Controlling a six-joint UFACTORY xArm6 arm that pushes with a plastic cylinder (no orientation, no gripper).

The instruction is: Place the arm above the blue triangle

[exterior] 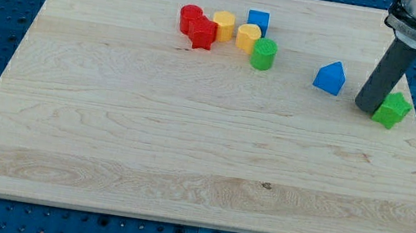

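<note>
The blue triangle [330, 77] lies on the wooden board [146, 140] at the view's upper right. My tip [367, 108] rests on the board to the right of the blue triangle, a short gap apart. It touches or nearly touches the left side of a green star-shaped block [393, 109]. The rod rises up and to the right out of the view's top.
A cluster sits at the view's top centre: a red cylinder [190, 17], a red star-shaped block [202, 33], two yellow blocks [223, 25] [248, 36], a blue cube [258, 21] and a green cylinder [263, 55]. The board's right edge runs just past the green star.
</note>
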